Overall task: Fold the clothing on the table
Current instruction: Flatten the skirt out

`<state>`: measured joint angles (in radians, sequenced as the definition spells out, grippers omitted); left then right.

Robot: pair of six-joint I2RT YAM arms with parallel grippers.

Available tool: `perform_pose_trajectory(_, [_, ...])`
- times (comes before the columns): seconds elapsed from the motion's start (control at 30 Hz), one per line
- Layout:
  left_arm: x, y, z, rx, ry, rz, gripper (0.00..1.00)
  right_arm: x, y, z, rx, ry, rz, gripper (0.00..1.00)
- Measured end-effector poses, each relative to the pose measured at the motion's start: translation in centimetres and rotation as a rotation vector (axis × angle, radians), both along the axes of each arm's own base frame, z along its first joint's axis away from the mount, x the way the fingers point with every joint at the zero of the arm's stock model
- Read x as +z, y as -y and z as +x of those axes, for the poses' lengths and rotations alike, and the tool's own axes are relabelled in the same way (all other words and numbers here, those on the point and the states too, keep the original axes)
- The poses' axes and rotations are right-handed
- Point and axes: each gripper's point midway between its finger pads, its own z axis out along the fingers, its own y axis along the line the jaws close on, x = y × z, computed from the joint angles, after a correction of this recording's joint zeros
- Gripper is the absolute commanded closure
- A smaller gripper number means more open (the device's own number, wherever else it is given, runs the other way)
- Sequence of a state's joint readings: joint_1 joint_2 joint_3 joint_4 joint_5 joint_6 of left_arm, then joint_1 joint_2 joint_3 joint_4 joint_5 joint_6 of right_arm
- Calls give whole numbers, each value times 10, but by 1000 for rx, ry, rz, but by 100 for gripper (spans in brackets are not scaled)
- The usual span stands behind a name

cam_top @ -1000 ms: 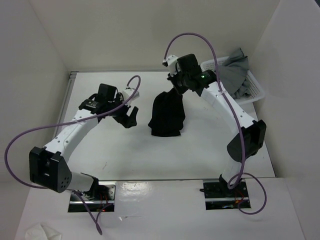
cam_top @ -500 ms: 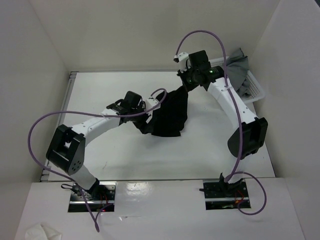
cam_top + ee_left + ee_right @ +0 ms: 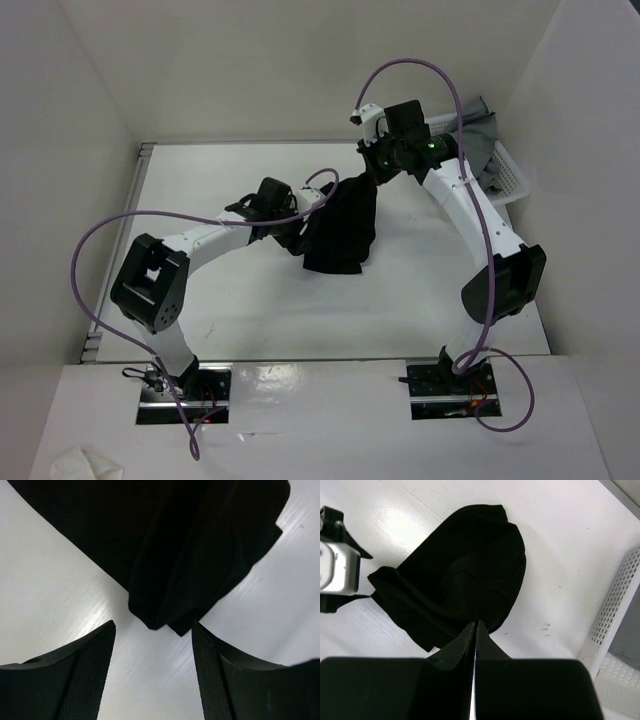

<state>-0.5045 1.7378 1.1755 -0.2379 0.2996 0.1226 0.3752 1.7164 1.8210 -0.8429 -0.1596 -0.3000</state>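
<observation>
Over the table (image 3: 200,180), the right claw (image 3: 475,626) was pinched tight on the clothing (image 3: 190,540). The left claw (image 3: 153,630), spread apart, needed to grab just its hanging corner.

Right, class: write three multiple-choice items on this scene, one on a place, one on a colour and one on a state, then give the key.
1. Where on the table does the white basket stand?
A) near left corner
B) centre
C) far right corner

2. What colour is the garment hanging from the right gripper?
A) black
B) grey
C) white

3. How do the jaws of the left gripper stand?
A) shut on the garment
B) open, facing the garment's low corner
C) shut on nothing

Key:
1 C: the top view shows it against the far right wall.
2 A: it looks matte black in every view.
3 B: its wrist view shows a wide gap with the cloth corner ahead.
</observation>
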Motion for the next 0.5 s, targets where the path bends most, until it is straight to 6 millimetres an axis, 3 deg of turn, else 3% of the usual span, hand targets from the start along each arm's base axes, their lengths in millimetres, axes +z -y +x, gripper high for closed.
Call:
perform_pose_trajectory(0.27, [16,17,24,8,36,-50,43,-4,-1,-6,21,-18,1,100])
perform_pose_trajectory(0.5, [7,26,16,-39,-12,-82,51,-9,2,-12,21,-33,-5,100])
